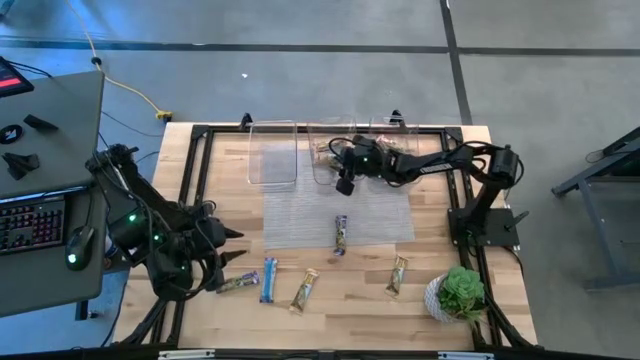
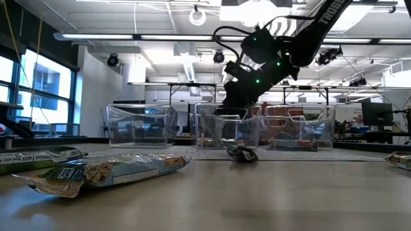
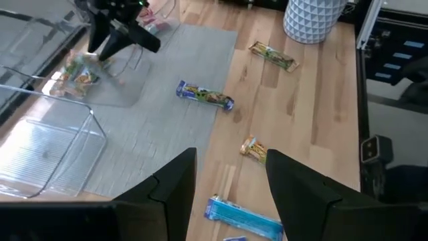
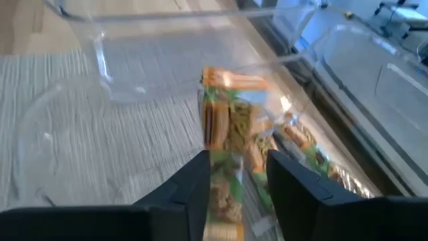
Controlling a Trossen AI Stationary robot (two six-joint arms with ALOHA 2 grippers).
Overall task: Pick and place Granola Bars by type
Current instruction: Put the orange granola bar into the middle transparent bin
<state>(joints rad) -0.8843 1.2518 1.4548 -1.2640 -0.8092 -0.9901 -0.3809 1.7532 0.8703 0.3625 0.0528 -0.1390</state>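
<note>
Our right claw (image 4: 234,194) hangs part open above a tan-green bar (image 4: 231,127), long axis pointing ahead, in the middle bin (image 1: 330,150); left claw (image 3: 227,194) waits spread.

Around your counter (image 1: 330,310) you have a grey concrete floor (image 1: 300,80) crossed by dark seam lines, with a yellow cable (image 1: 130,90) trailing over it. To one side stands a grey desk (image 1: 50,200) carrying a keyboard (image 1: 30,222) and mouse (image 1: 78,243). Look level across and you see a large hall with tall windows (image 2: 38,90), long ceiling lights (image 2: 128,37) and distant workbenches (image 2: 359,125).
</note>
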